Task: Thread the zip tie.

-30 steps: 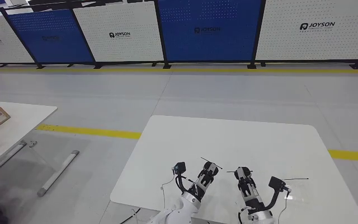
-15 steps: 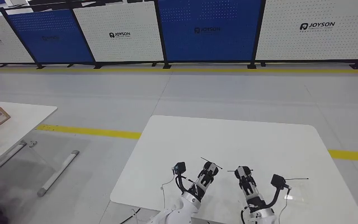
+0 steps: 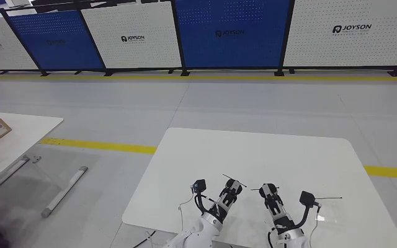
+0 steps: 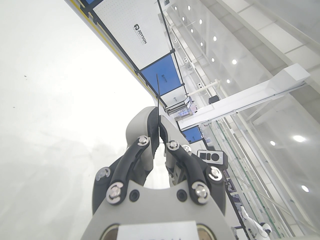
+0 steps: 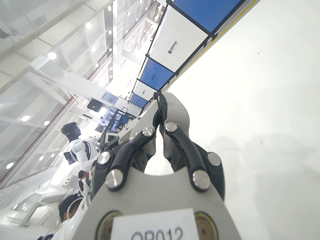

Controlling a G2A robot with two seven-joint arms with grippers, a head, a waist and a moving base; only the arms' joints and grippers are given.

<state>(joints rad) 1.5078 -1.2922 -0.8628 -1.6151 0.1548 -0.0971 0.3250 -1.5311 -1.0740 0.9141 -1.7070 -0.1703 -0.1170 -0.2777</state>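
Observation:
Both arms sit low over the near edge of the white table [image 3: 260,155]. My left gripper [image 3: 234,182] [image 4: 158,116] is shut on a thin black zip tie strand [image 4: 157,88], which sticks straight out past the fingertips. My right gripper [image 3: 265,188] [image 5: 160,106], a short way to its right, is shut on a thin black zip tie piece [image 5: 158,96] that sticks out on both sides of the fingertips. A small gap separates the two grippers. I cannot tell whether the two black pieces belong to one tie.
A thin dark strand [image 3: 330,198] lies on the table to the right of the right arm. The far half of the table is bare white surface. Blue and white pegboard panels [image 3: 229,31] stand across the floor behind.
The right arm has shifted very slightly; the left arm and both grips stay as they were.

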